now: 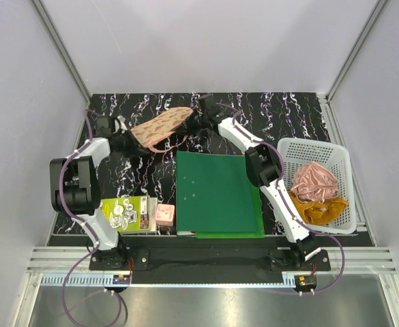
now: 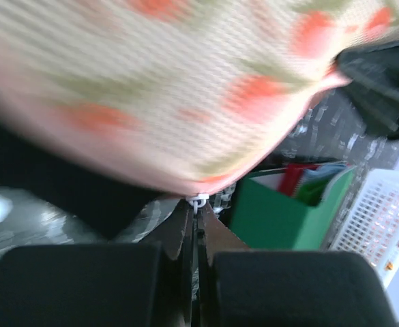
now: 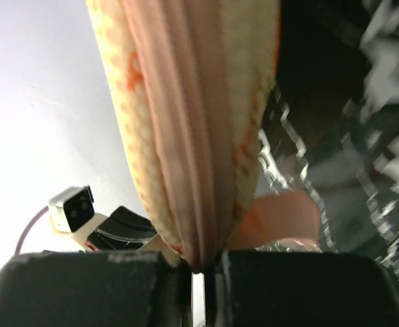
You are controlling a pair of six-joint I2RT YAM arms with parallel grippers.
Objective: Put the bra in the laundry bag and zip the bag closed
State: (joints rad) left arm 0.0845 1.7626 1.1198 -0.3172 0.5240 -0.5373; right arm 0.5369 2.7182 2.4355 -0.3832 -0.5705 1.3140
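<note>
**Top external:** The laundry bag [image 1: 159, 127] is held over the far part of the counter [image 1: 281, 116], with the left jaws at its left end and the right jaws at its right end. In my judgement, opposed holds like these keep the zip line taut. The bra is not visible in any view, so whether it is inside cannot be confirmed. A green folder [image 1: 216, 194] lies mid-counter. The white basket [image 1: 335, 157] at right holds a pink cloth [image 1: 314, 180] and a mustard cloth [image 1: 322, 210]. A printed booklet [image 1: 126, 213] lies near left, its writing too small to read.

**Left wrist:** The left jaws are pressed together, pinching a small white zip pull [image 2: 198, 201] at the bag's lower edge, apparently to draw it along.

**Right wrist:** The right jaws are pressed together on the bag's pink seam [image 3: 199, 170], anchoring that end. No brand is legible.
</note>
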